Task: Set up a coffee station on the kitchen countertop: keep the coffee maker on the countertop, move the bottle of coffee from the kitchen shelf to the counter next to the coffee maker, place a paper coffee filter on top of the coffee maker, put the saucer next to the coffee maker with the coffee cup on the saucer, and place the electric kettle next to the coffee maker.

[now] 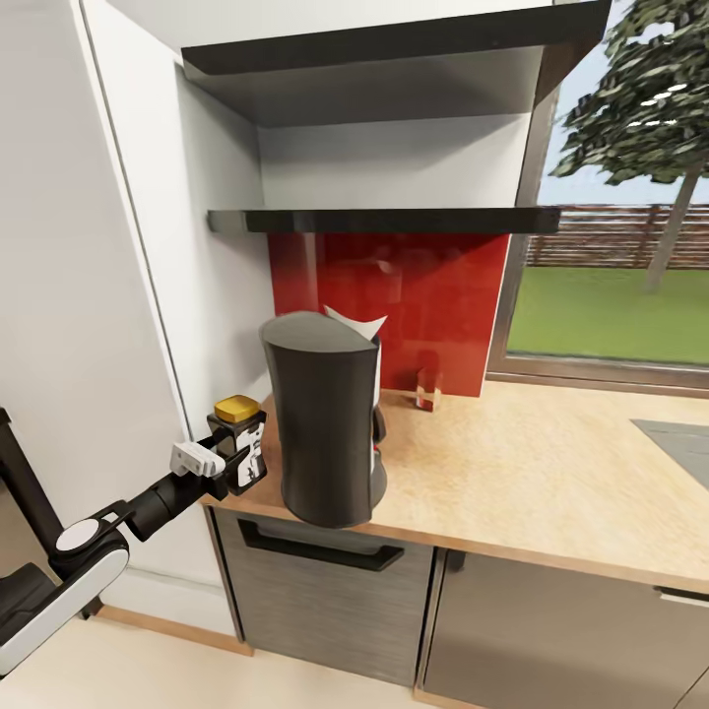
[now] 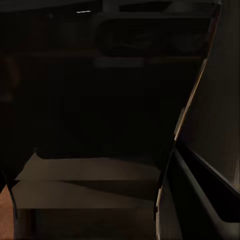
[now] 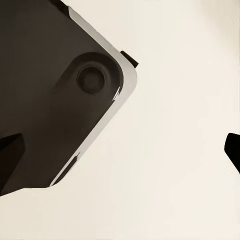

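- One step in hand, by my reading: setting the bottle of coffee (image 1: 242,443) down on the table (image 1: 551,492) beside the coffee maker (image 1: 323,418). The left hand (image 1: 234,455) is closed around the jar's dark body, holding it upright at the table's left end, just beside the machine's left flank.
- To do it well: the gap between the white wall panel and the coffee maker is narrow, so lower straight down and keep the jar vertical. Any sideways drift risks nudging the tall machine, which stands near the front edge.
- Make sure the jar's base is fully over the wood before letting go; from the head view it sits close to the corner, and I cannot tell whether it already rests on the surface or hangs just above it.
- Coffee maker: tall dark grey tapered body, with something white and pointed, possibly the paper coffee filter (image 1: 356,323), poking up behind its top.
- Kitchen shelf (image 1: 394,220): glossy black slab above the red splashback, well above the jar.
- Bottle of coffee: small, nearly black, amber-yellow lid, a white label partly masked by the fingers.
- Left wrist view is very dark, dim shapes only. Right hand: state cannot be told from these views.
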